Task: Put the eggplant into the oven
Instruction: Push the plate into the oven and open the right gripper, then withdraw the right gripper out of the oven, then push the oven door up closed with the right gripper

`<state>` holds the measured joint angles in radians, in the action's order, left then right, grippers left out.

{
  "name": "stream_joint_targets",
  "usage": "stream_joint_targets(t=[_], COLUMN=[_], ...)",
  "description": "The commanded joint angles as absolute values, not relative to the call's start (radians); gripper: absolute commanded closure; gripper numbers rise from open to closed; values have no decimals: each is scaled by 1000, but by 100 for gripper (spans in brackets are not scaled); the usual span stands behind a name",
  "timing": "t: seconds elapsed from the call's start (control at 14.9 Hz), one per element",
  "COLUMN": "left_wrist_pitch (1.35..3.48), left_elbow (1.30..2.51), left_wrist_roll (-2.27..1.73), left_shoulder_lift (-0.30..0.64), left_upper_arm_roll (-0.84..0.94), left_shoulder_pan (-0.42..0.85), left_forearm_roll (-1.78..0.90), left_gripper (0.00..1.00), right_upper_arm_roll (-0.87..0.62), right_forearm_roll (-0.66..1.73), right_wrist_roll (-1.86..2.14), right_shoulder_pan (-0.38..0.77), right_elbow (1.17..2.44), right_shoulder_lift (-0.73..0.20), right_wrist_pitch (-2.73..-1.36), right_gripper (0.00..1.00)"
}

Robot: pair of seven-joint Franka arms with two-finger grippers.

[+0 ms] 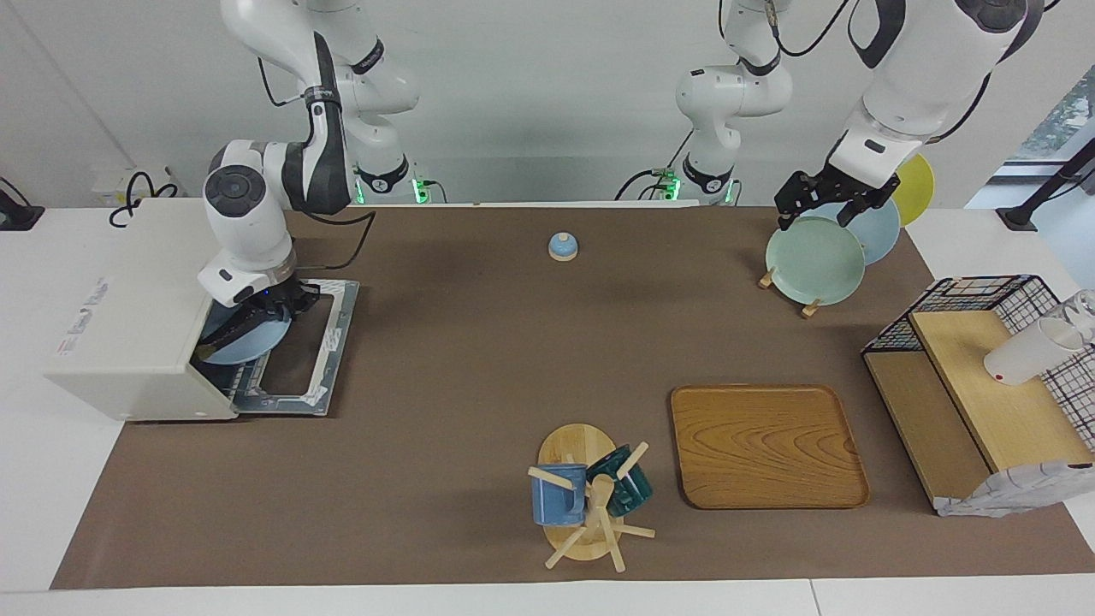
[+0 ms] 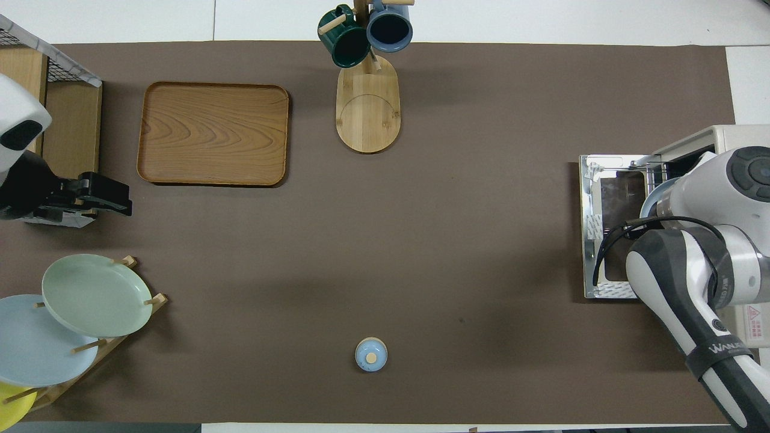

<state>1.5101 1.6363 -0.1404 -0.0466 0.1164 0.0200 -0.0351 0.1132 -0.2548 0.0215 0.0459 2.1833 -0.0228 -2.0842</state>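
2 arms up, both partly cut off by the frame edges. Oven (image 1: 128, 342) sits at the right arm's end of the surface (image 1: 479, 359), door (image 1: 299, 351) dropped flat and open. Right gripper (image 1: 252, 321) is down at the oven mouth, over a blue plate (image 1: 244, 346) that sits half inside the cavity. Its wrist and dark housing cover most of that plate, and from above the arm hides the gripper completely. Eggplant: can't pick it out for certain; only a dark shape shows under the right gripper on the plate, too hidden to identify. Right fingers: can't tell whether spread or pressed together.

Left gripper (image 1: 813, 205) hangs high between the plate rack (image 1: 787, 291) and the wire basket at the left arm's end, clear of the green plate (image 1: 814, 261). It isn't touching the plate. Its fingers look spread apart with nothing between them. In the overhead view the left gripper (image 2: 99, 195) is half buried under its own arm.

Also on the surface: wooden tray (image 1: 766, 445), mug tree (image 1: 590, 505) with 2 mugs, small blue lid (image 1: 562, 246), wire basket (image 1: 984, 359) cut off at the edge.
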Motion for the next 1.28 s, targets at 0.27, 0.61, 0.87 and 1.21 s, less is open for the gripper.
stream_joint_targets(t=[0.27, 0.61, 0.87, 1.21], left_wrist_pitch=[1526, 1467, 1468, 1471], left_elbow=[1632, 1625, 1623, 1629], left_wrist_roll=[-135, -135, -133, -135], left_shoulder_lift=[-51, -52, -54, -60], left_upper_arm_roll=[127, 126, 126, 127], left_shoulder_pan=[-3, -3, -5, -5], left_forearm_roll=[-21, -17, -17, -17], left_gripper=[0, 0, 0, 0], right_upper_arm_roll=[95, 95, 95, 95], right_forearm_roll=[-144, -114, -100, -94], right_wrist_roll=[38, -17, -116, -144], right_shoulder_pan=[99, 176, 221, 219], right_elbow=[1985, 2026, 2040, 2088], right_shoulder_lift=[-81, -90, -144, -199], right_wrist_pitch=[-1914, -2084, -2184, -2241], right_gripper=[87, 100, 100, 100])
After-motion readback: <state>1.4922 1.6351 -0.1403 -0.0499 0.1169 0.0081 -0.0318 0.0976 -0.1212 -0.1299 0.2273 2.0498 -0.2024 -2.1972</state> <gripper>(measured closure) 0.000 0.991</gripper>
